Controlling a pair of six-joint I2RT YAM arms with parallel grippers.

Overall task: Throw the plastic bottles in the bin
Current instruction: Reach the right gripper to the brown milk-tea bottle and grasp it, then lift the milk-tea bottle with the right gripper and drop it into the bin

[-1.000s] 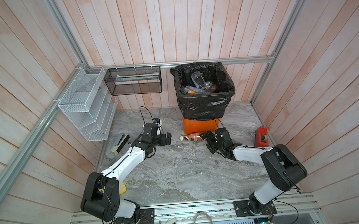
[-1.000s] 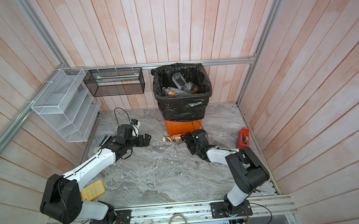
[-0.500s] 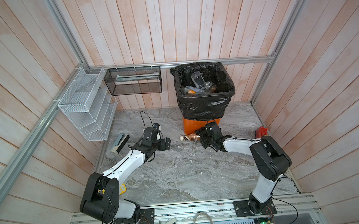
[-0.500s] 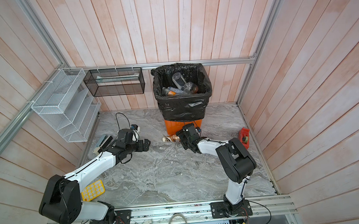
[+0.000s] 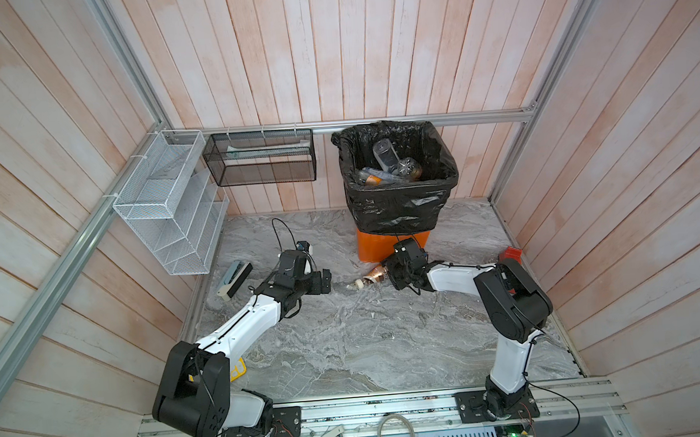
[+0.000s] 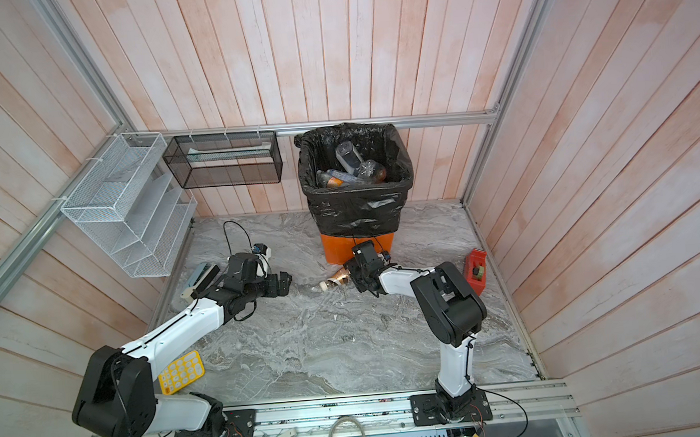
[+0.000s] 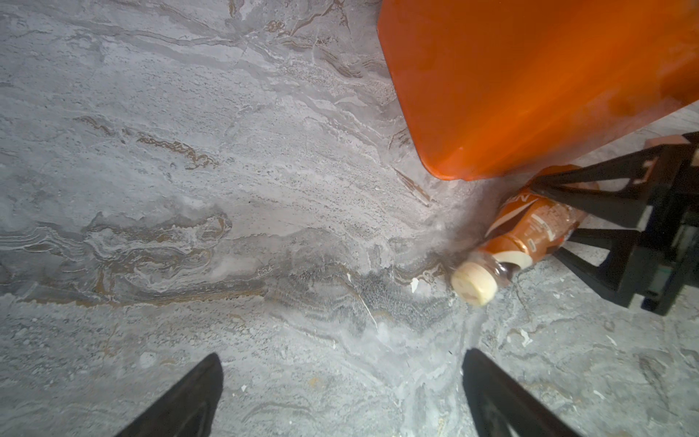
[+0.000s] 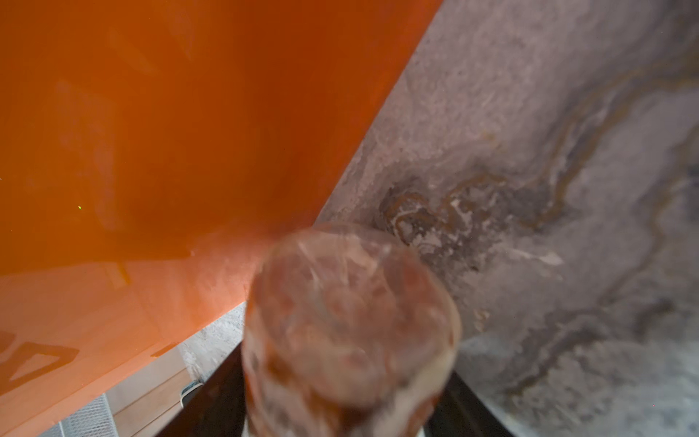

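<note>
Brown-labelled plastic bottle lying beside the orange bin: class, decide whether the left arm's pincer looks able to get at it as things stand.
Probably, at its cap end only: the open left pincer faces bare grey marble tabletop up to the brown-labelled plastic bottle, but the right pincer straddles its body.

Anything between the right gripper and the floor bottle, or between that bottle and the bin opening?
Nothing visible. The right gripper flanks the bottle, which lies on the floor at the foot of the bin. The bin's wall rises beside it, so the route is up over the rim; the opening is uncovered.
</note>
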